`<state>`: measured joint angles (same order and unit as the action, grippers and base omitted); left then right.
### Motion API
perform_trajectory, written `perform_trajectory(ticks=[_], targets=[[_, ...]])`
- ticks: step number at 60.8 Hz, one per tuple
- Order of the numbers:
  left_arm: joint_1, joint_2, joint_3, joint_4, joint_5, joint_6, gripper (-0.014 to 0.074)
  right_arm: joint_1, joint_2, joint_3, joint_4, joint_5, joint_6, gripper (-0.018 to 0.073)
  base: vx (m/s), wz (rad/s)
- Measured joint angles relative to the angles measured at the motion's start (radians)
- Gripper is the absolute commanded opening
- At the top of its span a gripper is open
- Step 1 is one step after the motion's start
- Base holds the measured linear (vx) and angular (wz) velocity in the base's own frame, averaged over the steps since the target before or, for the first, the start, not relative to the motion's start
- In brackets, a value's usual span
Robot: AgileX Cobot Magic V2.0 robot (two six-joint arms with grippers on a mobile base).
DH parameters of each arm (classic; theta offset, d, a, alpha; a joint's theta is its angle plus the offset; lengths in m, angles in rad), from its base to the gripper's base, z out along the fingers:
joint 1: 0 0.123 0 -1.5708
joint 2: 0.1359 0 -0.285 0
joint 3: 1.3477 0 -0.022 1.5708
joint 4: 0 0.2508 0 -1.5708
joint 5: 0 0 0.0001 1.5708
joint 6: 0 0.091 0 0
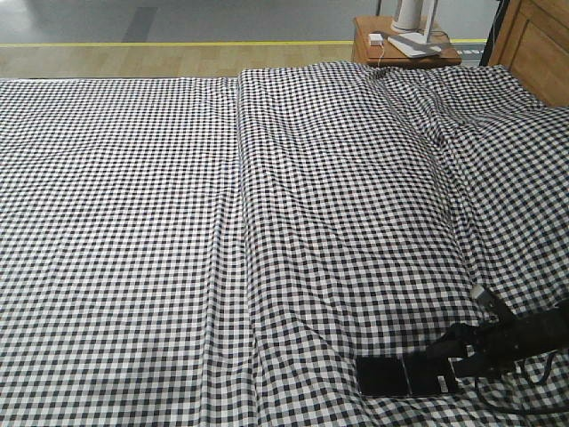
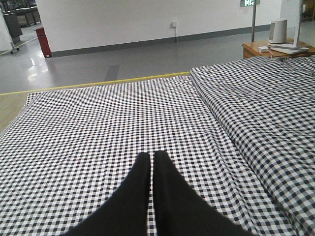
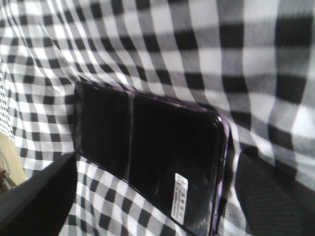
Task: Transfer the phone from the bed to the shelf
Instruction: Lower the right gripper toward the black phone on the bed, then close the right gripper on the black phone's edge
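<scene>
Where the phone [image 3: 147, 157] lies, the right claw [image 1: 452, 356] stoops, straddling it

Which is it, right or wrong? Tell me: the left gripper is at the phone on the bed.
Wrong arm: the right gripper is at the phone on the bed; the right wrist view shows it. The left gripper is elsewhere.

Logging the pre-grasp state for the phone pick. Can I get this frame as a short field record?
phone: lying flat on bed, sticker end toward right gripper
right gripper: open, straddling phone, not closed on it
left gripper: shut, empty, above bed
shelf: in view
stage: phone not yet lifted
</scene>
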<state>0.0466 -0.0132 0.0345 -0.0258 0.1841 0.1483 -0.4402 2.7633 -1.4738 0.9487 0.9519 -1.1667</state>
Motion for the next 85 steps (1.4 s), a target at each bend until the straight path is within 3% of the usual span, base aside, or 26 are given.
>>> perform_trajectory(ticks=[12,32,41,52,66,85], targets=[[0.000,0.000,0.000,0.000,0.000,0.000,0.0001,0.002,0.043,-0.005,0.028,0.029,-0.010,0.0599,0.00,0.00],[0.000,0.000,0.000,0.000,0.000,0.000,0.0001,0.049,0.084,-0.006,0.168,0.101,-0.082,0.0594,0.00,0.00],[0.000,0.000,0.000,0.000,0.000,0.000,0.0001,0.059,0.089,-0.010,0.173,0.117,-0.098,0.0561,0.00,0.00],[0.000,0.000,0.000,0.000,0.000,0.000,0.0001,0.059,0.090,-0.012,0.172,0.141,-0.106,0.0383,0.00,0.00],[0.000,0.000,0.000,0.000,0.000,0.000,0.0001,0.059,0.090,-0.012,0.170,0.170,-0.113,-0.0016,0.00,0.00],[0.000,0.000,0.000,0.000,0.000,0.000,0.0001,0.059,0.087,-0.012,0.153,0.176,-0.113,-0.0009,0.00,0.00]])
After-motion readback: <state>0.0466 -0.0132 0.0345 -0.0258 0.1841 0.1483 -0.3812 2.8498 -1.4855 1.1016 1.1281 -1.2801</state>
